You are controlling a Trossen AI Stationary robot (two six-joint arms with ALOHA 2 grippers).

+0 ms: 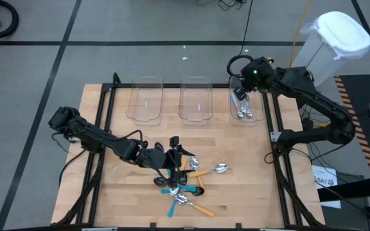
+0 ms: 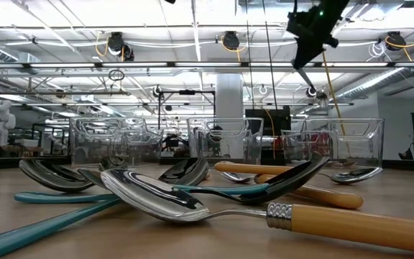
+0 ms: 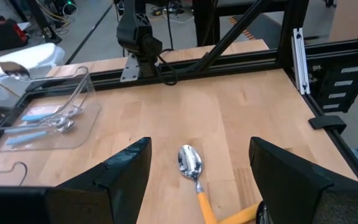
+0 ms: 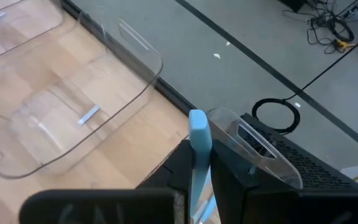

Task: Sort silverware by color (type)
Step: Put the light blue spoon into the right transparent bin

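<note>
Holding my right gripper [image 4: 197, 186] clamped on the light-blue spoon [image 4: 199, 140], I'd centre over the right bin [image 1: 257, 119] before releasing; left gripper [image 3: 197, 180] waits, fingers apart.

My overhead camera is looking down at a slant on the whole wooden table [image 1: 236, 160]. My low camera is sitting at the table's surface, very near the pile of spoons [image 2: 192, 198], facing level across it toward the clear bins [image 2: 221, 140] and the room beyond. My left wrist camera is looking forward across the table, close over an orange-handled spoon [image 3: 194, 177]. My right wrist camera is peering down over the table's far edge at the bins, which all four views are sharing.
</note>
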